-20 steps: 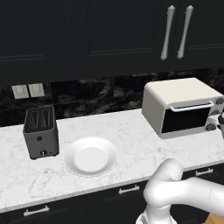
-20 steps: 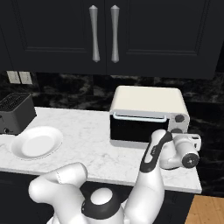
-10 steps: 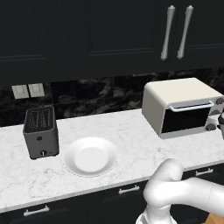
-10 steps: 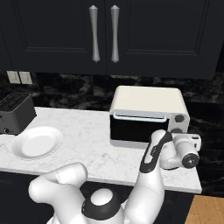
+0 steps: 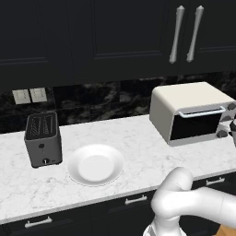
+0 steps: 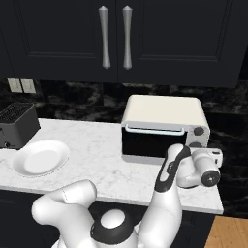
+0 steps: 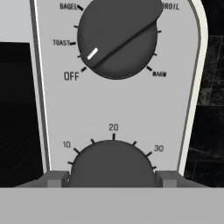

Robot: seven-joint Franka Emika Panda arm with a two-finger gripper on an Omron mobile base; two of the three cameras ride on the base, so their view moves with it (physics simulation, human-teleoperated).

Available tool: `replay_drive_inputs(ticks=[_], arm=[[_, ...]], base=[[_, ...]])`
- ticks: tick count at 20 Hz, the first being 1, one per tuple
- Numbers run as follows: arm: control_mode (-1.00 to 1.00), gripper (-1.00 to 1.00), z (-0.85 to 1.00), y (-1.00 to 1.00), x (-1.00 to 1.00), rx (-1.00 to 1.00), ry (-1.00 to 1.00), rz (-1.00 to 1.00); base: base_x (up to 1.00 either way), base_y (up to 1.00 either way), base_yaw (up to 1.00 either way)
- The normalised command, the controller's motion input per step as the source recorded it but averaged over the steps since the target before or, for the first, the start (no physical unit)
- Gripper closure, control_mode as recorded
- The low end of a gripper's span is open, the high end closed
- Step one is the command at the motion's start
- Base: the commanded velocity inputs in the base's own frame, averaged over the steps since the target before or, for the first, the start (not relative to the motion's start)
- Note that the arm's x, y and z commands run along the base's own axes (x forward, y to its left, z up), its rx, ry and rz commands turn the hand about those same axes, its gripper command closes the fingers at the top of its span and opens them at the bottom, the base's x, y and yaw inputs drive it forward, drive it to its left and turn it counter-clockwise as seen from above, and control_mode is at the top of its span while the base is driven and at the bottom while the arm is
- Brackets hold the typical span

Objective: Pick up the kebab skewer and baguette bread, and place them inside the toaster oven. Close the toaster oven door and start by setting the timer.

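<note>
Closing on timer knob (image 7: 113, 164) — gripper (image 7: 113, 179) fingers narrowing from wide, one each side of dial, contact not certain. Toaster oven (image 6: 162, 127) at right end of counter, door (image 6: 152, 143) shut. Plate (image 5: 95, 164) bare — timer-setting step beginning.

I see a white plate (image 5: 95, 164) lying flat on the marble counter (image 5: 133, 138), well away from the fingers. A dark grey toaster (image 5: 43, 138) stands just beyond it, farther off. Two wall outlets (image 5: 30, 95) sit on the backsplash above.
</note>
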Motion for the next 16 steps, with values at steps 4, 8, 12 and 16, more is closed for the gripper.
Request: replay_drive_inputs(ticks=[4,8,12,16], arm=[[-1.0,1.0,0.0,-0.11,-0.09,0.06,-0.03,-0.01],[-1.0,1.0,0.0,-0.03,0.0,0.11,-0.01,-0.02],[-1.0,1.0,0.0,0.0,0.0,0.1,0.0,-0.02],[-1.0,1.0,0.0,0.0,0.0,0.1,-0.01,-0.03]], base=[[0.0,0.0,0.0],[0.0,0.0,0.0],[0.0,0.0,0.0],[0.0,0.0,0.0]])
